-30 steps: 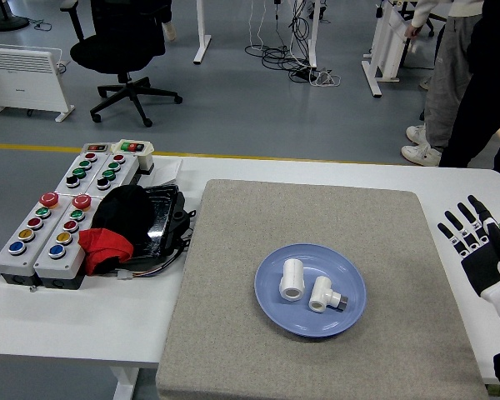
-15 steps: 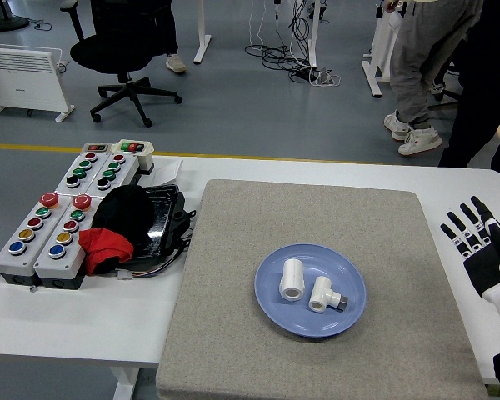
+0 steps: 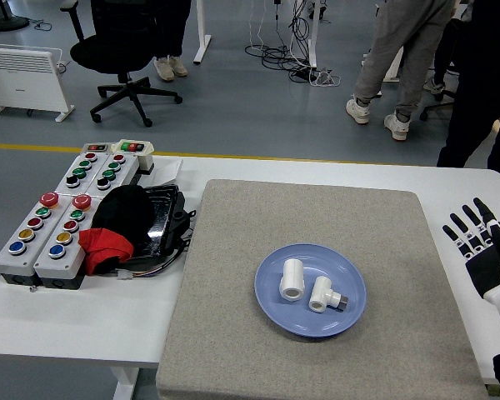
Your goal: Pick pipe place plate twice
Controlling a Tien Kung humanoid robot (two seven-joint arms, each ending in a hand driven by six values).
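- We see both pipe pieces already lying on the blue plate [image 3: 271,312], which sits on the grey mat [image 3: 317,217] a little toward five o'clock from the mat's middle.
- The straight pipe piece [image 3: 291,279] lies near the plate's centre, leaning toward its eleven o'clock side; the elbow pipe piece [image 3: 323,295] lies just beside it at about four o'clock, and we cannot tell whether the two touch.
- We judge the task as good as finished: two pieces on the plate, and no loose pipe visible elsewhere on the mat or the white table [image 3: 83,321].
- Our right hand [image 3: 483,250] is at the table's three o'clock edge, well apart from the plate, fingers spread and straight, holding nothing.
- Our left hand is not in view.
- The step in hand, as we read it, is clearing away and coming to rest. To do it well we keep the hand released and flat, and we stay out at the three o'clock side so that no finger sweeps over the plate's rim.
- The pieces are round and could roll if the plate is nudged, so we avoid touching the mat.
- At nine o'clock the button boxes [image 3: 46,229] and the black and red bundle [image 3: 121,225] are far from our path and need no attention.
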